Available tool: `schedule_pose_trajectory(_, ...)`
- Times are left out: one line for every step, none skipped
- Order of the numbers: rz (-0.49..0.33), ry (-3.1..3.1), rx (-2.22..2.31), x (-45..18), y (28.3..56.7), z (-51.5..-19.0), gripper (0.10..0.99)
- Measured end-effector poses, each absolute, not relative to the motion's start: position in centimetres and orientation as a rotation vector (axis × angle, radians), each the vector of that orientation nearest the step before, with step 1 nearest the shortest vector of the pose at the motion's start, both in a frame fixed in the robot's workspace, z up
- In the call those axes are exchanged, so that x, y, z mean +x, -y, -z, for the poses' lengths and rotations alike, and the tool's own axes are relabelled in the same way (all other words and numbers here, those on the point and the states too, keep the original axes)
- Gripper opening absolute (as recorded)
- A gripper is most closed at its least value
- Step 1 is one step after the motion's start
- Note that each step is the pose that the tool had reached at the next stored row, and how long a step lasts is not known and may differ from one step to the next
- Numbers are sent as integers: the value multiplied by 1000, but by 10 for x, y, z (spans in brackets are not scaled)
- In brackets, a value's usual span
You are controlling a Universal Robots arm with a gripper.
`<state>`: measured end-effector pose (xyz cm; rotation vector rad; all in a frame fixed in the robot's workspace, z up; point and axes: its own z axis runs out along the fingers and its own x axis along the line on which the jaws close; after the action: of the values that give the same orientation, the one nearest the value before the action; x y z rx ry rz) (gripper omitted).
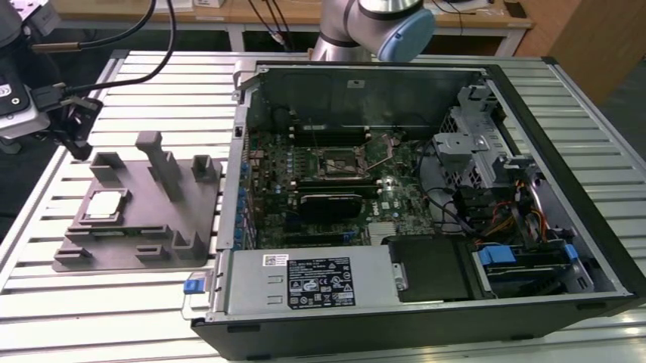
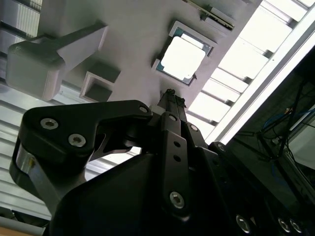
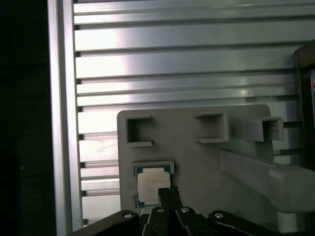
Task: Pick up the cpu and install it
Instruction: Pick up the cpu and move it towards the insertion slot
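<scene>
The cpu (image 1: pixel 104 204) is a small square chip with a silvery top, lying flat in a shallow recess of the grey plastic tray (image 1: pixel 131 246) at the exterior view's left. Both wrist views show it too: cpu (image 2: pixel 183 58), cpu (image 3: pixel 150 183). My gripper (image 1: pixel 79 147) hangs above the tray's far end, off the chip and not touching it. Its black fingertips meet in both wrist views, gripper (image 2: pixel 170 94) and gripper (image 3: pixel 167 191), with nothing between them. The metal-framed socket (image 1: pixel 338 160) sits on the motherboard inside the open computer case, with its thin lever raised beside it.
Upright blocks (image 1: pixel 162 162) rise from the tray close to the chip. The open computer case (image 1: pixel 565 151) fills the exterior view's right, with drive bays, cables and a power supply (image 1: pixel 302 280). Everything rests on a slatted aluminium table (image 1: pixel 151 83). The arm's base (image 1: pixel 374 30) stands behind the case.
</scene>
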<state>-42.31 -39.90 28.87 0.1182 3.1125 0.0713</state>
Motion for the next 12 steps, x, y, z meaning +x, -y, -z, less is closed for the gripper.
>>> schedule_pose_trajectory(-71, -3112, 118, -424, 399, -288, 106)
schedule_pose_trajectory(-71, -3112, 118, -424, 399, -288, 106)
schedule_pose_trajectory(-71, -3112, 118, -425, 399, -288, 106)
schedule_pose_trajectory(-71, -3113, 118, -425, 399, -287, 106)
schedule_pose_trajectory(-71, -3112, 118, -426, 399, -287, 106)
schedule_pose_trajectory(-71, -3112, 118, -426, 399, -286, 106)
schedule_pose_trajectory(-71, -3112, 118, -427, 399, -286, 106)
schedule_pose_trajectory(-71, -3112, 118, -427, 399, -285, 106)
schedule_pose_trajectory(-71, -3112, 118, -427, 399, -285, 106)
schedule_pose_trajectory(-71, -3112, 118, -428, 399, -284, 106)
schedule_pose_trajectory(-71, -3112, 118, -428, 399, -284, 106)
schedule_pose_trajectory(-71, -3112, 118, -429, 399, -283, 106)
